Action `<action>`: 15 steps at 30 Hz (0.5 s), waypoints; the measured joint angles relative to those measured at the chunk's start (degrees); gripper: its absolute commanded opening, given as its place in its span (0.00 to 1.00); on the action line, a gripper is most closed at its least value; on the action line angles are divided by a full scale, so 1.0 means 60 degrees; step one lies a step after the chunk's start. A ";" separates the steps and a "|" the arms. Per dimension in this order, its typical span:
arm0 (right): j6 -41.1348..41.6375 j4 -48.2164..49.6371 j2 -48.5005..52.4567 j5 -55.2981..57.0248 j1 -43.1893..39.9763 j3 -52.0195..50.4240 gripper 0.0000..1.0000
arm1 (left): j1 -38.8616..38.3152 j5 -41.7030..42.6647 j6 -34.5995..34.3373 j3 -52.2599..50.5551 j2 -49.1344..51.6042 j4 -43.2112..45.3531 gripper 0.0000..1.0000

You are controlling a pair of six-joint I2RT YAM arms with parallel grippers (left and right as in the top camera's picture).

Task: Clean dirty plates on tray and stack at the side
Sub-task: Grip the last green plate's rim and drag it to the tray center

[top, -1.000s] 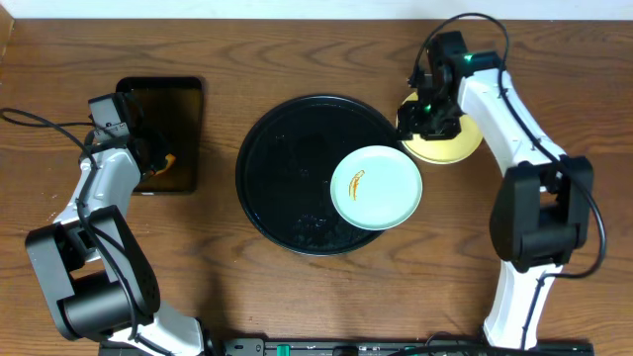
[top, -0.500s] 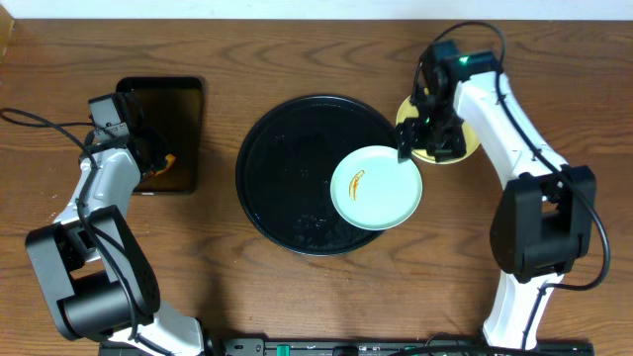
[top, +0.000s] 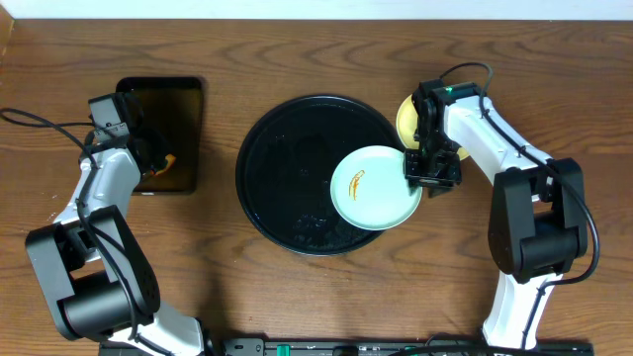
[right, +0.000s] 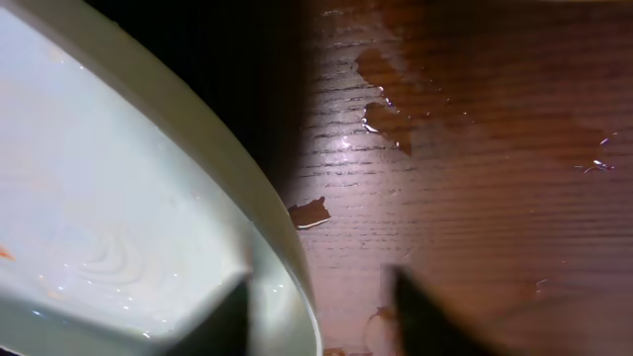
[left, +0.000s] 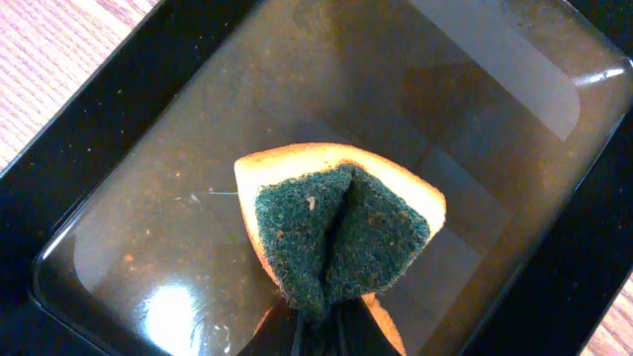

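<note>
A mint green dirty plate (top: 371, 188) with an orange sauce smear (top: 357, 181) lies on the right rim of the round black tray (top: 287, 168). My right gripper (top: 419, 174) is at that plate's right edge. In the right wrist view the gripper (right: 318, 285) is open, its jaws astride the plate's rim (right: 282, 252), one over the plate (right: 109, 198), one over the table. A pale yellow plate (top: 406, 119) sits on the table behind, partly hidden by the right arm. My left gripper (left: 321, 331) is shut on a green-and-orange sponge (left: 341, 227).
The sponge hangs over a small rectangular black tray (top: 183, 104) holding water (left: 475, 119) at the left of the table. Wet spots (right: 396, 109) lie on the wood just right of the mint plate. The left arm (top: 99, 188) stands beside the rectangular tray.
My right gripper moved from over the yellow plate forward and down to the mint plate's right edge. The left arm and sponge have not moved.
</note>
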 measured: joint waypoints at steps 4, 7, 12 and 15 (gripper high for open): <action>0.0022 -0.0124 0.0000 -0.0040 0.0000 0.0000 0.13 | 0.0000 0.0000 0.0000 0.0000 0.0000 0.0000 0.08; 0.0025 -0.0197 0.0000 -0.0036 0.0000 0.0000 0.06 | 0.0000 0.0000 0.0004 0.0000 0.0000 0.0000 0.07; 0.0066 -0.0175 -0.0004 -0.0168 0.0000 0.0004 0.01 | 0.0000 -0.0004 0.0004 0.0000 0.0000 0.0000 0.07; 0.0062 0.0076 -0.0004 -0.0423 0.0015 0.0000 0.01 | 0.0000 0.0000 0.0004 0.0000 0.0000 0.0000 0.07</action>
